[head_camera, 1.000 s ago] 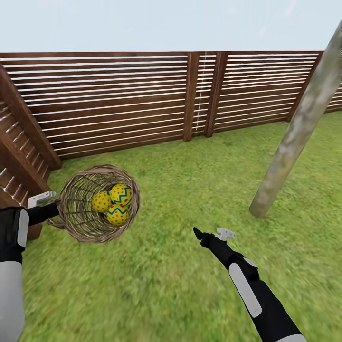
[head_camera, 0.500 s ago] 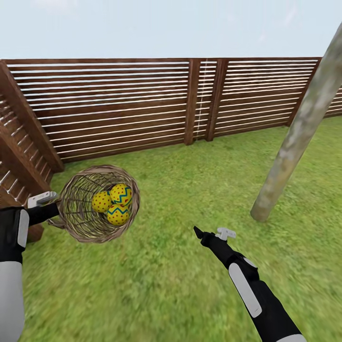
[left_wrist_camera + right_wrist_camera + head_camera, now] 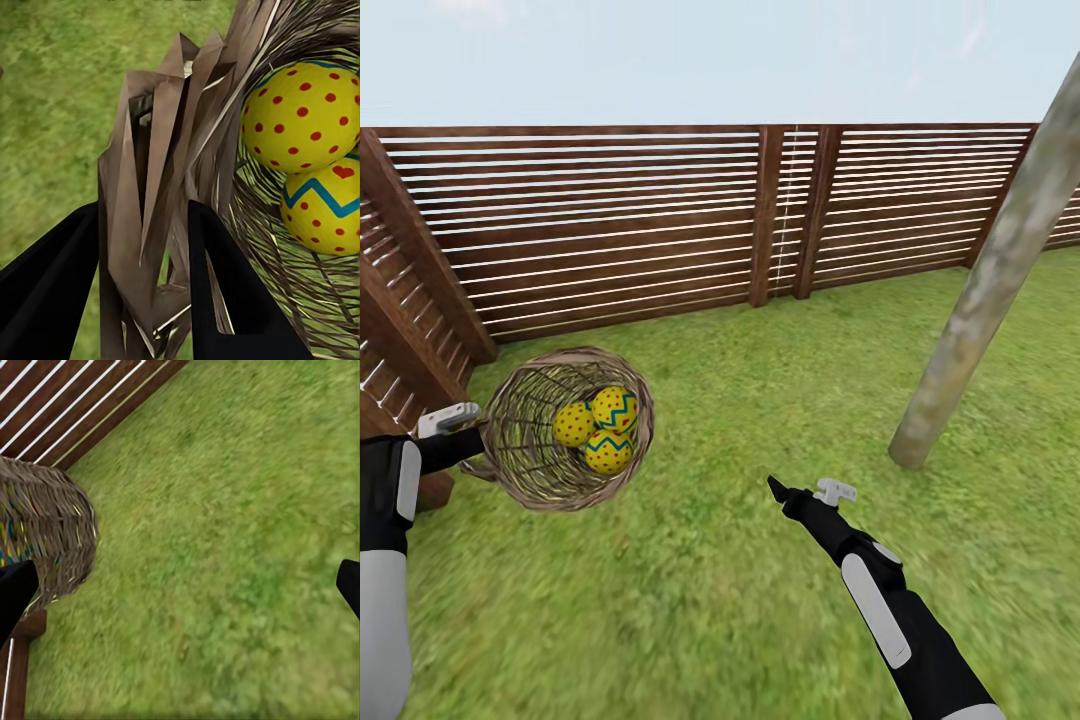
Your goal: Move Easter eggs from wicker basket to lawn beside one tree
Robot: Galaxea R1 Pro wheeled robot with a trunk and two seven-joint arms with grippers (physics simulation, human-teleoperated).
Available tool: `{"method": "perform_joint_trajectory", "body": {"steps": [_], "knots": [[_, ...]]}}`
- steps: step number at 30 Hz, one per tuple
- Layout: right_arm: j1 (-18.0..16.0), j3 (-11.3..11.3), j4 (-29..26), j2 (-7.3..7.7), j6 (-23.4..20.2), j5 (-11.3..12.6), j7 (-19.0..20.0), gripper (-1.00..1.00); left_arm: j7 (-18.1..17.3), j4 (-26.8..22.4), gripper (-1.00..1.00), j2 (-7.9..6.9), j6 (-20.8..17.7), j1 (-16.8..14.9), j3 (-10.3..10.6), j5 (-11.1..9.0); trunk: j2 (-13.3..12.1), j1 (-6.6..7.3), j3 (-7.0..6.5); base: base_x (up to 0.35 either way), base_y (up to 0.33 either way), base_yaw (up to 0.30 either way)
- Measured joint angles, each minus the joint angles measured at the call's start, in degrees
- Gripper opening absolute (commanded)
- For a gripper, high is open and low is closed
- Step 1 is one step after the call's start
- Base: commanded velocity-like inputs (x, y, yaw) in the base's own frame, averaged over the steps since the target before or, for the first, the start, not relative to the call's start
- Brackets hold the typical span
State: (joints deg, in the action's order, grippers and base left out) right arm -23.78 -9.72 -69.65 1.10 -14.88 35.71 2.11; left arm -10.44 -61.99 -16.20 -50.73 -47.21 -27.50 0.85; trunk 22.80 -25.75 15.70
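The left gripper (image 3: 142, 281) is pinching the braided rim of the wicker basket (image 3: 530, 455), holding it tipped on its side above the lawn (image 3: 740, 400) at the near left by the fence (image 3: 610, 220), so this looks like the carrying step. All three Easter eggs (image 3: 598, 428) sit inside, though the third is partly hidden. The right gripper (image 3: 805, 492) hangs spread and empty. Next, the basket needs bringing to the tree (image 3: 980, 290) on the right, then emptying there.

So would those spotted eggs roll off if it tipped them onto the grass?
Probably a little: the three Easter eggs look smooth and rounded, piled loosely in the tilted wicker basket. The lawn looks flat, so they would likely settle soon. The left gripper grips the basket's wall, so tipping seems feasible.
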Motion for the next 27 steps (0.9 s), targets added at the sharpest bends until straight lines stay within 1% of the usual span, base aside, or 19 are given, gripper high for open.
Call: {"method": "perform_joint_trajectory", "body": {"steps": [7, 22, 23, 24, 25, 27], "knots": [[0.0, 0.0, 0.0, 0.00, 0.1, 0.0, 0.0, 1.00, 0.0, 0.0, -1.00, -0.04, 0.0, 0.0, 0.0, 0.0, 0.0, 0.00, -0.05, 0.000, 0.000, 0.000], [0.0, 0.1, 0.0, 0.03, 0.1, 0.0, 0.0, 1.00, 0.1, 0.0, -1.00, 0.17, -0.1, 0.0, 0.2, 0.1, 0.0, 0.01, -1.44, 0.000, 0.000, 0.000], [0.0, 0.1, 0.0, 0.06, 0.1, 0.0, 0.0, 1.00, 0.1, 0.0, -1.00, 0.29, -0.2, 0.0, 0.7, 0.3, 0.0, 0.00, -1.53, 0.000, 0.000, 0.000], [0.0, 0.1, 0.0, 0.07, 0.0, 0.0, 0.0, 1.00, 0.1, 0.1, -1.00, 0.31, -0.2, 0.0, 2.3, 0.4, 0.0, 0.01, -1.62, 0.000, 0.000, 0.000], [0.0, 0.1, 0.0, 0.12, -0.1, 0.0, 0.0, 1.00, 0.1, 0.1, -1.00, 0.30, -0.2, 0.0, 3.7, 0.0, 0.0, 0.00, -1.72, 0.000, 0.000, 0.000], [0.0, 0.2, -0.1, 0.17, -0.4, 0.0, 0.0, 1.00, 0.0, 1.1, -1.00, 0.43, -0.3, 0.0, 4.8, -0.8, 0.0, 0.01, -1.91, 0.000, 0.000, 0.000]]}}
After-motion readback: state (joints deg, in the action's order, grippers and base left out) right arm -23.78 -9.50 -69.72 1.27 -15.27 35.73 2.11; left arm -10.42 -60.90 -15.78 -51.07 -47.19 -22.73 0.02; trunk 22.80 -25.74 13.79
